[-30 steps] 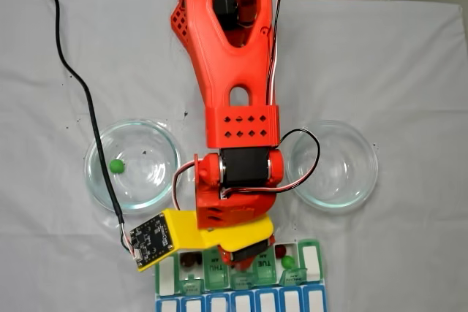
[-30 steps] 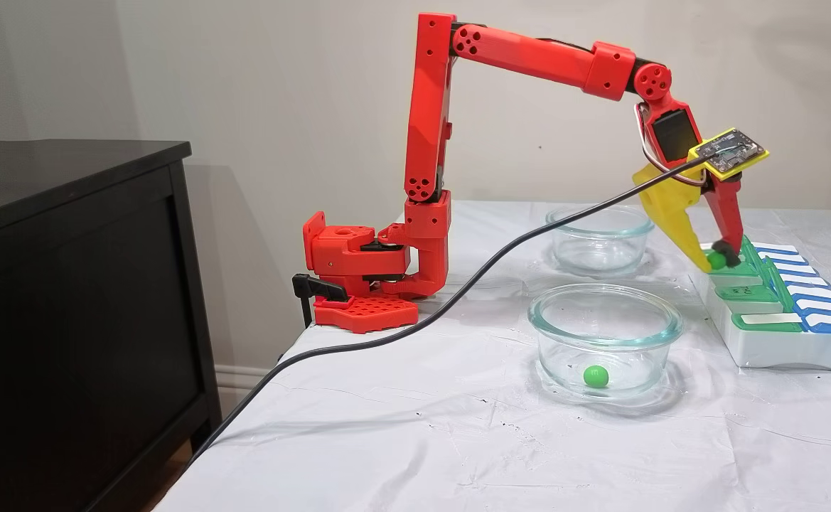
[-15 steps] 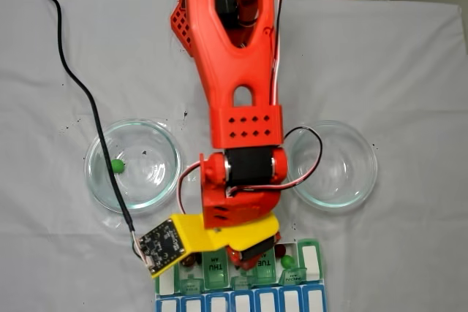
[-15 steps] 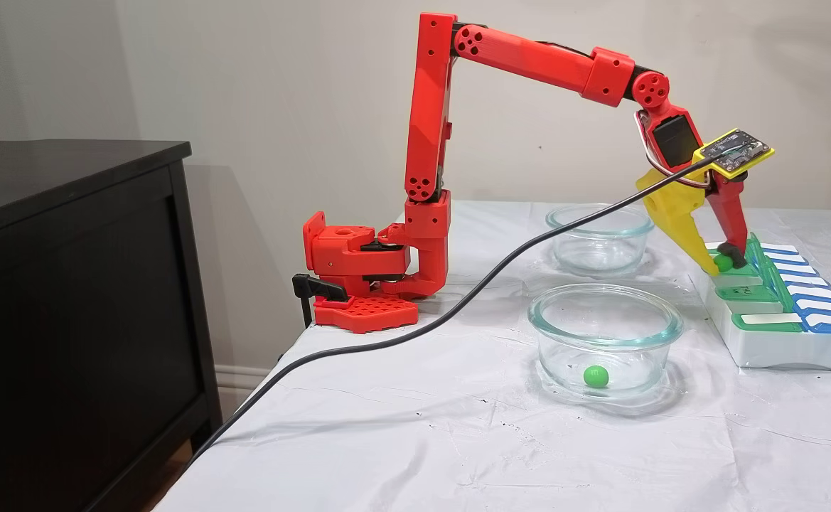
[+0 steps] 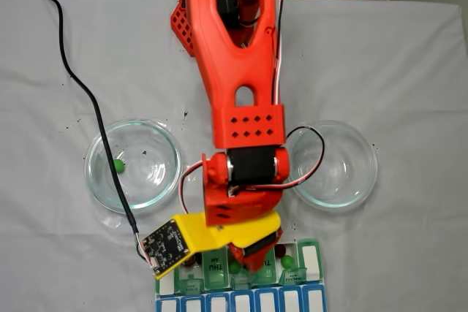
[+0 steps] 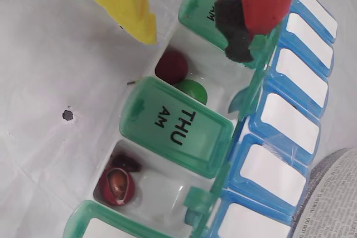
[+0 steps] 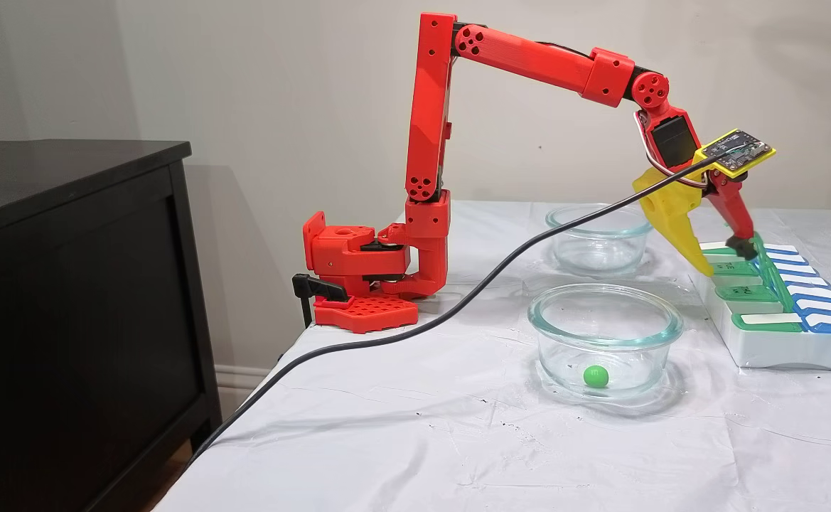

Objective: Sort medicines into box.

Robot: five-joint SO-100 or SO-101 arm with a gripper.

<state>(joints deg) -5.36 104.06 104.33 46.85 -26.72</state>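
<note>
Fingers spread and empty, the gripper (image 6: 192, 34) hangs over the box (image 6: 184, 132), apparently because a green medicine (image 6: 191, 90) lies beside a red one (image 6: 170, 65) in an open compartment.

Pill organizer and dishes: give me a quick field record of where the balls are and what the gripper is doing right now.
gripper: open, empty, above the pill organizer
compartment under gripper: one dark red ball and one green ball, wrist view
compartment past THU lid: one cracked dark red ball and a dark broken piece
left glass dish, fixed view from above: one green ball left
right glass dish: no balls
another green ball: in a compartment right of the gripper, same view
</note>
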